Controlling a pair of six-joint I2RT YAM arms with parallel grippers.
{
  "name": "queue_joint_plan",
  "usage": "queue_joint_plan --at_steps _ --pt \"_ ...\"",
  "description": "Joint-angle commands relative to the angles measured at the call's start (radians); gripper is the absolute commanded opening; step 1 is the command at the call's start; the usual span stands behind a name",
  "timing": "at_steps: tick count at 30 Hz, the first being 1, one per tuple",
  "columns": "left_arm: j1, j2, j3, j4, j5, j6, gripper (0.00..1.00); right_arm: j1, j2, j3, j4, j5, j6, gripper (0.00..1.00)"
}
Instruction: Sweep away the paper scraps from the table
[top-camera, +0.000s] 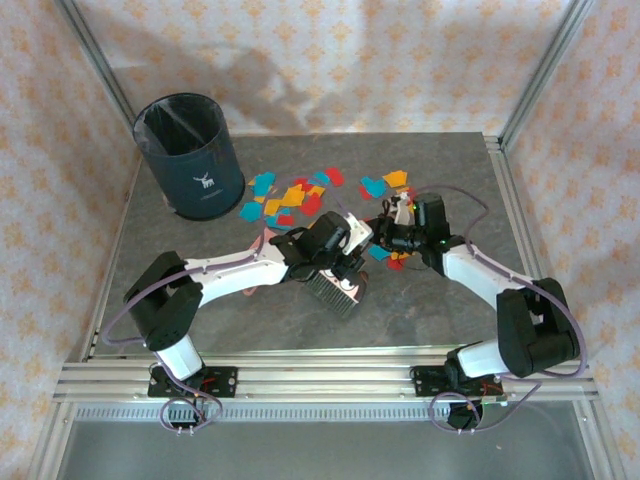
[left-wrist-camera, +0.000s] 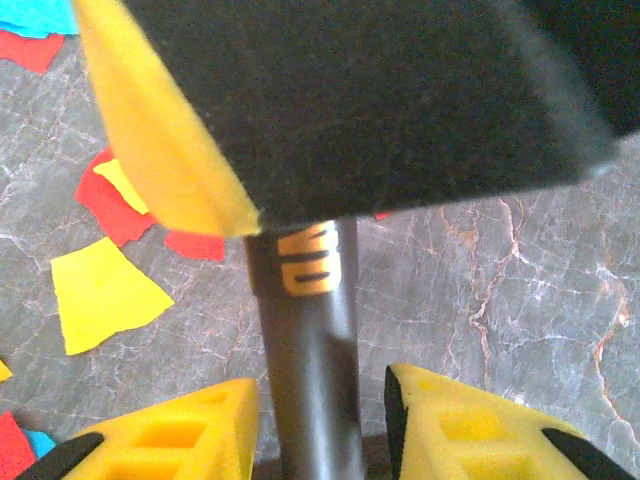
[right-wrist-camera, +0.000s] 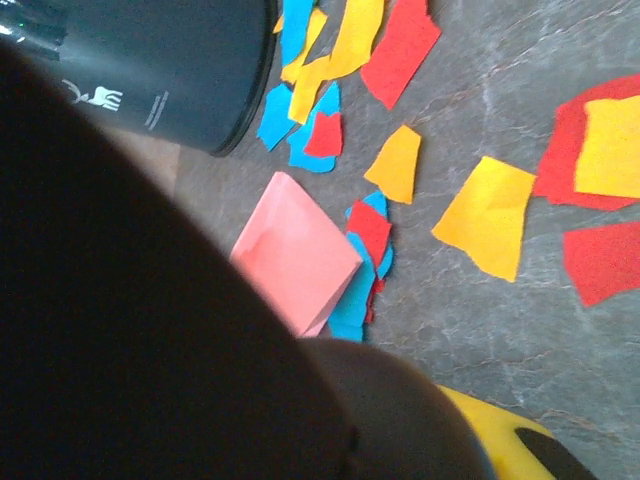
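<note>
Red, yellow and blue paper scraps (top-camera: 295, 195) lie spread over the far half of the table (top-camera: 430, 310), with more of them in the left wrist view (left-wrist-camera: 100, 290) and the right wrist view (right-wrist-camera: 490, 215). A dark brush with grey bristles (top-camera: 335, 290) hangs mid-table. Its handle (left-wrist-camera: 305, 340) runs between the yellow fingers of my left gripper (left-wrist-camera: 320, 400), with a gap on each side. My right gripper (top-camera: 383, 238) meets it from the right, shut on the dark handle end (right-wrist-camera: 400, 420) beside its yellow finger (right-wrist-camera: 505, 445). The pink dustpan (right-wrist-camera: 295, 250) lies flat among blue scraps.
A dark bin (top-camera: 190, 155) stands at the far left of the table, close to the dustpan in the right wrist view (right-wrist-camera: 170, 70). Silver rails (top-camera: 300, 375) edge the table. Both arms cross the table's middle.
</note>
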Motion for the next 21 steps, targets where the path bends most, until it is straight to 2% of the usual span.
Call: queue_joint_plan --at_steps 1,2,6,10,16,21 --pt "0.005 -0.082 -0.009 -0.013 -0.017 -0.022 0.47 -0.010 -0.060 -0.012 0.034 0.090 0.018 0.00" --pt "0.014 -0.099 -0.020 -0.016 -0.015 -0.029 0.52 -0.018 -0.070 -0.013 0.029 0.106 0.022 0.00" --pt "0.051 -0.168 -0.056 -0.063 -0.024 -0.047 0.60 -0.066 -0.120 -0.025 0.000 0.148 0.030 0.00" --pt "0.090 -0.232 -0.076 -0.181 -0.082 -0.060 0.62 -0.128 -0.178 -0.017 -0.084 0.180 0.011 0.00" --pt "0.135 -0.314 -0.111 -0.388 -0.269 -0.096 0.65 -0.197 -0.253 0.012 -0.198 0.215 -0.020 0.00" --pt "0.200 -0.328 -0.110 -0.584 -0.321 -0.120 0.66 -0.221 -0.277 0.058 -0.300 0.249 -0.065 0.00"
